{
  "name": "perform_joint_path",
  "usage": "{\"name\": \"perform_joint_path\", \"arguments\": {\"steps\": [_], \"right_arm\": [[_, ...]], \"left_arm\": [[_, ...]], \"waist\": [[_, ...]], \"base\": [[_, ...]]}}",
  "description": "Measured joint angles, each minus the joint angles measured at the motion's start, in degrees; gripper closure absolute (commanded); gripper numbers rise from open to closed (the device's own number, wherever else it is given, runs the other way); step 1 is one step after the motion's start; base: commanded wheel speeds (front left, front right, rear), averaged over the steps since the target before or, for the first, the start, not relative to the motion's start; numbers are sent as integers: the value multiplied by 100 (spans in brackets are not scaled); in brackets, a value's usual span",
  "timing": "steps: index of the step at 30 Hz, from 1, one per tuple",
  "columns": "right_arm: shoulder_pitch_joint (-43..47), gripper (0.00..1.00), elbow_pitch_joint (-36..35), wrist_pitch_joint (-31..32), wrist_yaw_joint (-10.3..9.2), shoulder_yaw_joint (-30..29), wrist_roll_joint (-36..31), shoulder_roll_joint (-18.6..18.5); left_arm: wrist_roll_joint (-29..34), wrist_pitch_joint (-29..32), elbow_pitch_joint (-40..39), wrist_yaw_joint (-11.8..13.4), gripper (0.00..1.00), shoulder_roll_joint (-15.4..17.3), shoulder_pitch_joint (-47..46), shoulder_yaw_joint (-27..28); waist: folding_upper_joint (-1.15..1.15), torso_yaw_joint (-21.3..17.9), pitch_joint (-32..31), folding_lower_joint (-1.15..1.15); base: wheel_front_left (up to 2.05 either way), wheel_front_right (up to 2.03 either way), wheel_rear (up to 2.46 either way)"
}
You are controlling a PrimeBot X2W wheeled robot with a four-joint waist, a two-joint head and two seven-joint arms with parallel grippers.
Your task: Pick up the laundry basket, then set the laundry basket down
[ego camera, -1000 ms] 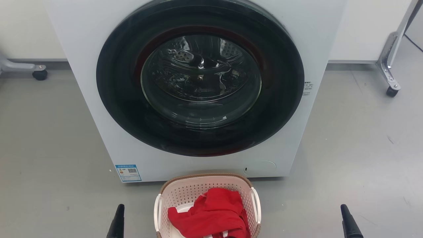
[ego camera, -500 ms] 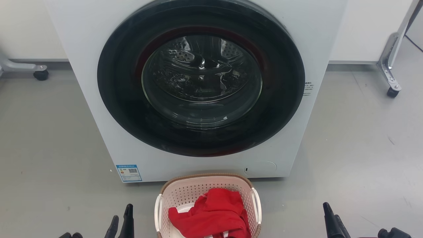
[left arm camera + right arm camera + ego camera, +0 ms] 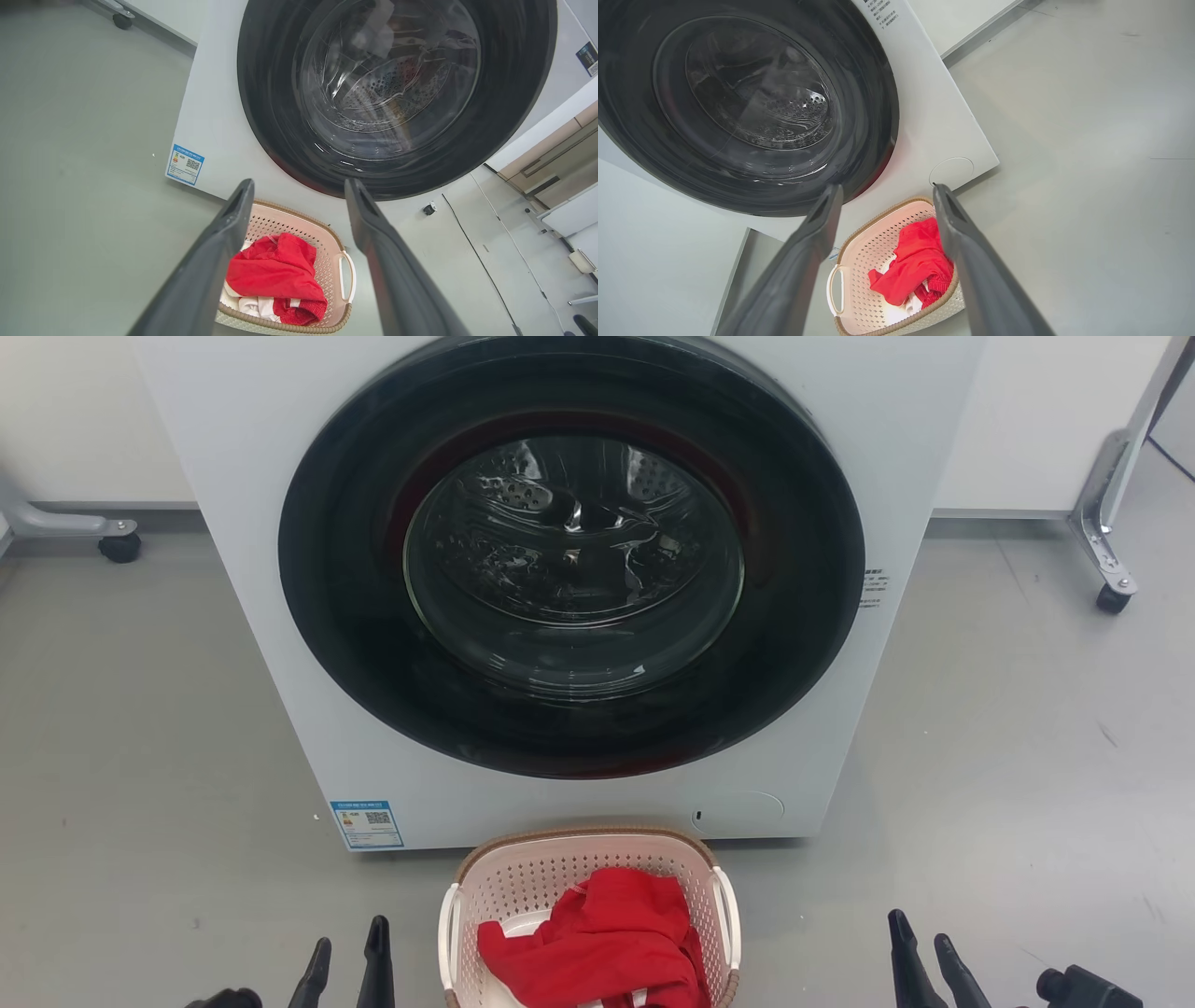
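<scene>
The laundry basket (image 3: 532, 877), cream-white with perforated sides, a brown woven-look rim and white side handles, stands on the floor just before the washer at the head view's bottom centre. Red and white clothes (image 3: 607, 933) lie in it. It also shows in the left wrist view as the laundry basket (image 3: 327, 252) and in the right wrist view as the laundry basket (image 3: 859, 270). My left gripper (image 3: 350, 933) is open to the basket's left, apart from it. My right gripper (image 3: 920, 929) is open well off to the basket's right. Nothing is between either pair of fingers.
The white front-loading washer (image 3: 280, 569) with its dark round door (image 3: 569, 560) shut stands close behind the basket. Castered metal legs stand at the far left (image 3: 117, 546) and far right (image 3: 1111, 593). Grey floor (image 3: 140, 756) spreads on both sides.
Both grippers have come inward toward the basket and now show two spread fingers each. The picture has shifted a few pixels; the basket has not moved.
</scene>
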Motion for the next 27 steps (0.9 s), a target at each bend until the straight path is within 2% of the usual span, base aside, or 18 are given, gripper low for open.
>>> {"name": "perform_joint_path", "arguments": {"steps": [27], "right_arm": [[4,0,-89,-561,-374,624,-2236,-22]], "left_arm": [[2641,-559,-162,391,0,92,175,-450]], "waist": [[0,20,34,0]], "base": [[0,0,0]]}}
